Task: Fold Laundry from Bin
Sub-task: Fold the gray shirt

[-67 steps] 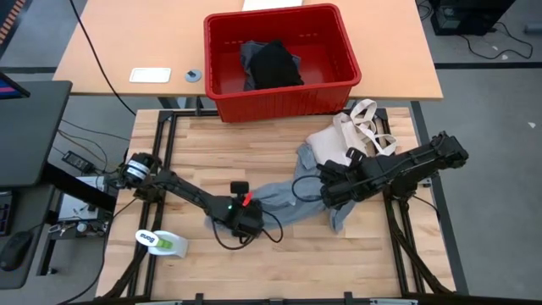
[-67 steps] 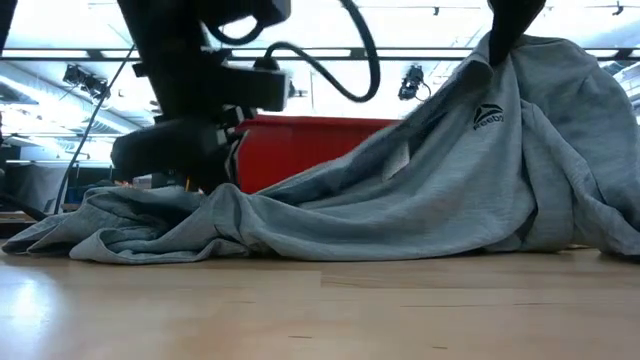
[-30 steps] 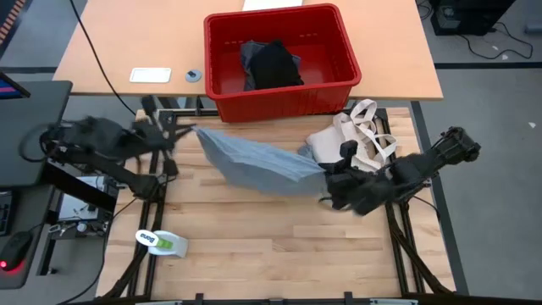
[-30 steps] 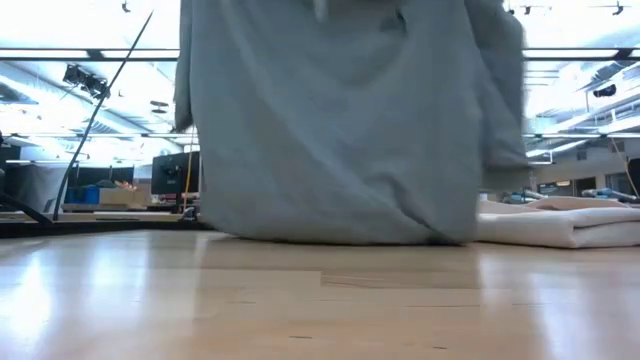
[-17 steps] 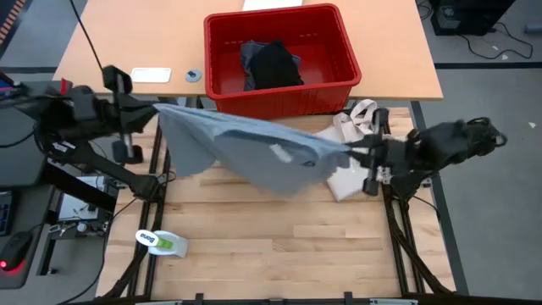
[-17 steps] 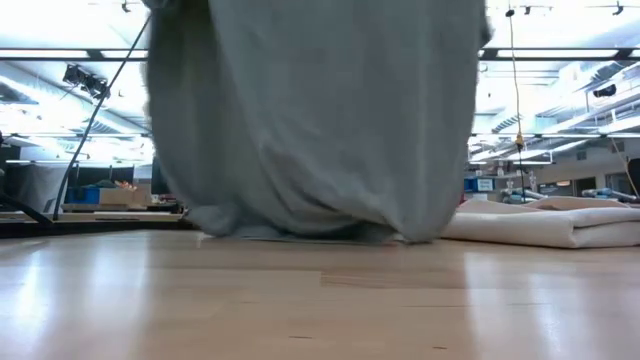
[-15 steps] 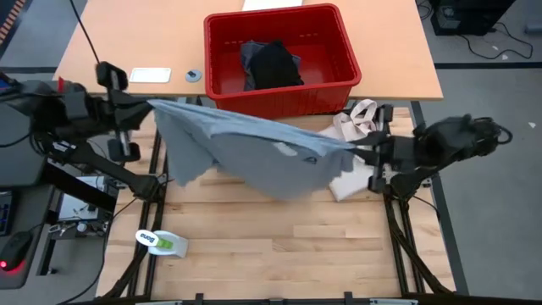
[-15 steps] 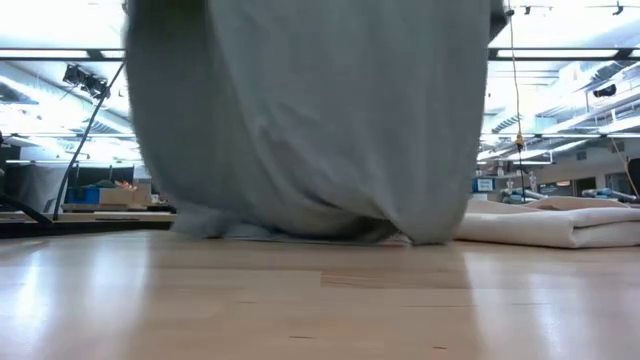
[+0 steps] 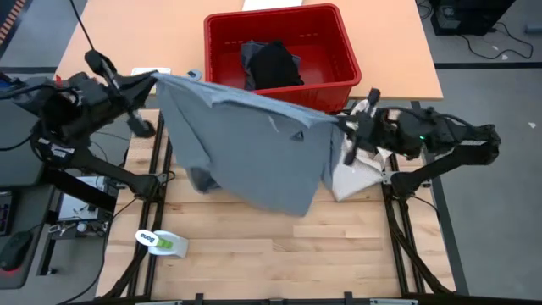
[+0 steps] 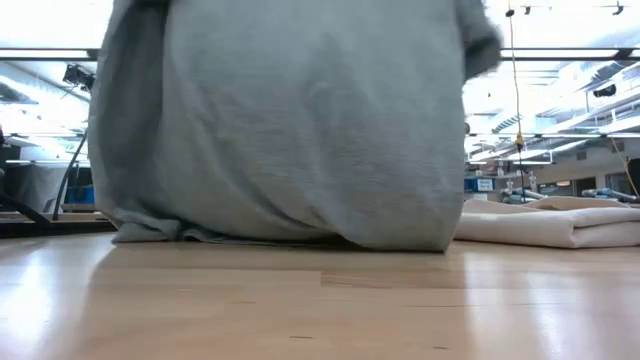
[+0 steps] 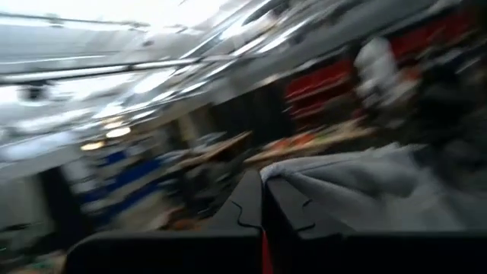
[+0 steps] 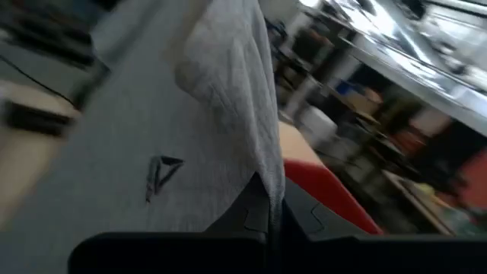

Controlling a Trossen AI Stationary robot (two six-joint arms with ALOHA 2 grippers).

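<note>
The light grey T-shirt [image 9: 254, 148] hangs spread between my two grippers, its small chest mark [image 9: 297, 135] toward the right. My left gripper [image 9: 152, 80] is shut on its far left corner; my right gripper [image 9: 343, 127] is shut on its right corner. The shirt's lower edge [image 10: 280, 235] lies on the table. The red bin [image 9: 281, 59] stands at the far edge with a black garment [image 9: 275, 66] and a bluish one inside. My left gripper pinches a corner of the T-shirt's upper edge [image 11: 285, 173] between its two shut fingers, coming level from the table's left. The cloth runs taut toward the other gripper. My right gripper pinches a gathered fold of the T-shirt [image 12: 262, 171] at its upper right corner between its shut fingers, coming level from the table's right. The shirt hangs below the hold, its lower edge on the table.
A cream canvas tote bag [image 9: 360, 174] lies at the table's right, partly under the shirt; it shows flat in the low view [image 10: 545, 225]. A white and green tape dispenser [image 9: 163, 243] sits near the front left. A white card [image 9: 144, 74] lies on the far desk.
Both grippers have risen and drawn apart, left toward the table's far left, right slightly toward the far side. The T-shirt has gone from a heap on the table to hanging spread and taut between them, swinging toward the near edge, its lower edge on the table.
</note>
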